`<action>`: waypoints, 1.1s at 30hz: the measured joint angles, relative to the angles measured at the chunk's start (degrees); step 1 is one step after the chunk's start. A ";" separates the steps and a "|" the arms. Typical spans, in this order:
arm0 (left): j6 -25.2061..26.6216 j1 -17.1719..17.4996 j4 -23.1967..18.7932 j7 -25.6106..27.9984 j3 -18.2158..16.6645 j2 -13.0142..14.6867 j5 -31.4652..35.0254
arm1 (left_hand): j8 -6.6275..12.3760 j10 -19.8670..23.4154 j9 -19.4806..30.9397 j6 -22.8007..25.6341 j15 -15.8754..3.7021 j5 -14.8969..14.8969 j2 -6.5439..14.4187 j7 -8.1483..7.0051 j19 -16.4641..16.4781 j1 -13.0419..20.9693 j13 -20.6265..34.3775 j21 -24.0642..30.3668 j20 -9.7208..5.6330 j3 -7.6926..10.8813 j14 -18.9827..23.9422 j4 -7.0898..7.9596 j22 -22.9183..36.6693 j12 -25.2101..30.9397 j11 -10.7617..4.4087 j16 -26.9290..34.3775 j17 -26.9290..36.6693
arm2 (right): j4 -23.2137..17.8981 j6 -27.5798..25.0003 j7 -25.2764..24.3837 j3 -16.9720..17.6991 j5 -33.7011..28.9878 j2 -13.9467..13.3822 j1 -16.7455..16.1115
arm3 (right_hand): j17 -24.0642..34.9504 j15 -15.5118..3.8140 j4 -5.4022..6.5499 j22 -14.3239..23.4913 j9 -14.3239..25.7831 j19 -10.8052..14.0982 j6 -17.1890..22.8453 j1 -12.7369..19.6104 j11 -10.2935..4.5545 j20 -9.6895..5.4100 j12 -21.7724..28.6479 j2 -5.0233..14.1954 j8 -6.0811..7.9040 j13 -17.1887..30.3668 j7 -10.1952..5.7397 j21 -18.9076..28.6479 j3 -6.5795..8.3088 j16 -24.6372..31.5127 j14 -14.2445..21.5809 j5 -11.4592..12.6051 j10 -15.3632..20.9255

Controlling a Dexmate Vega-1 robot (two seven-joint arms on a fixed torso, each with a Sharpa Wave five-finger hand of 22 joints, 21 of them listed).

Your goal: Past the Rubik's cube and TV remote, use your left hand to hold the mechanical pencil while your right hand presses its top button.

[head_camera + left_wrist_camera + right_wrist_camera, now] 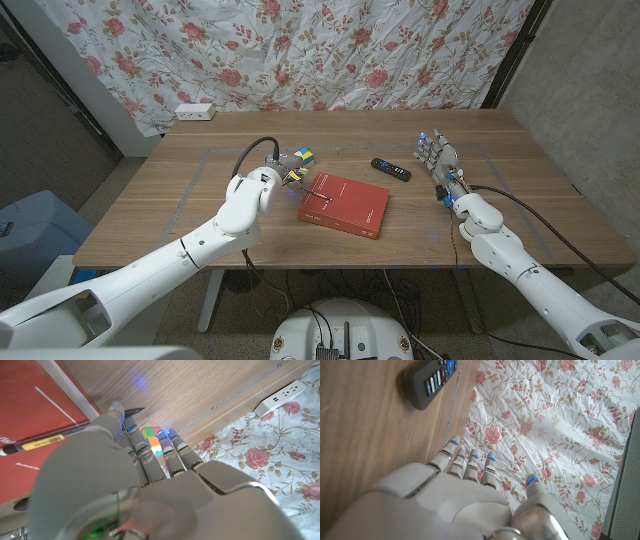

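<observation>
Left hand (293, 172) grips the pencil (42, 443) over the red book's (345, 204) near-left corner, cube (303, 156) just beyond. Right hand (437, 156), fingers spread and holding nothing, stands beside the remote (391, 169), bare table (520, 200) around it.

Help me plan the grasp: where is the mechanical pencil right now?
In the head view the mechanical pencil lies on the red book's left part at table centre, by the left hand, with the Rubik's cube just beyond.
</observation>
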 measured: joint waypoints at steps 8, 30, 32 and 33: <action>0.62 0.38 -0.12 0.04 0.01 -0.43 1.38 | -0.03 0.89 0.04 0.67 0.10 -0.16 -0.01 -0.27 0.80 0.75 0.29 0.00 -0.02 -0.36 0.71 0.02 0.00 0.00 0.07 0.00 0.00 | -0.34 -0.07 -0.04 0.12 -0.10 -0.35 -0.11 | 0.00 0.00 0.00 0.00 0.00 0.21 0.00 0.00 0.00 0.21 0.00 0.00 0.00 0.00 0.00 0.00 0.00 0.00 0.00 0.00 0.00; 2.14 1.33 -0.53 1.18 -1.88 -2.38 2.97 | 0.01 2.12 -0.20 1.59 0.12 -0.18 -0.10 0.05 1.41 1.12 0.24 -0.01 -0.02 -1.28 1.77 0.01 0.00 -0.06 0.45 0.00 -0.01 | -0.60 -0.18 0.66 0.18 -0.62 -1.12 0.49 | -0.28 0.00 0.00 0.00 0.00 0.21 0.31 0.00 0.31 0.21 0.00 0.00 0.00 0.00 0.31 0.00 0.00 0.46 0.00 0.00 0.31; 2.31 1.47 -0.71 1.50 -2.22 -2.51 2.65 | 0.01 2.19 -0.19 1.59 0.20 -0.18 -0.25 0.04 1.41 1.26 0.24 -0.01 -0.02 -1.28 1.84 0.01 0.00 -0.06 0.38 0.00 -0.01 | -0.63 -0.18 0.71 0.17 -0.71 -1.18 0.55 | -0.28 0.00 0.00 0.00 0.00 0.20 0.31 0.00 0.31 0.21 0.00 0.00 0.00 0.00 0.31 0.00 0.00 0.46 0.00 0.00 0.31; 2.42 1.47 -0.71 1.72 -2.22 -2.51 2.45 | 0.01 2.19 -0.19 1.59 0.16 -0.18 -0.25 0.04 1.41 1.26 0.24 -0.01 -0.02 -1.28 1.89 0.01 0.00 -0.07 0.38 0.00 -0.01 | -0.66 -0.18 0.73 0.15 -0.74 -1.23 0.59 | -0.28 0.00 0.00 0.00 0.00 0.21 0.31 0.00 0.31 0.21 0.00 0.00 0.00 0.00 0.31 0.00 0.00 0.46 0.00 0.00 0.31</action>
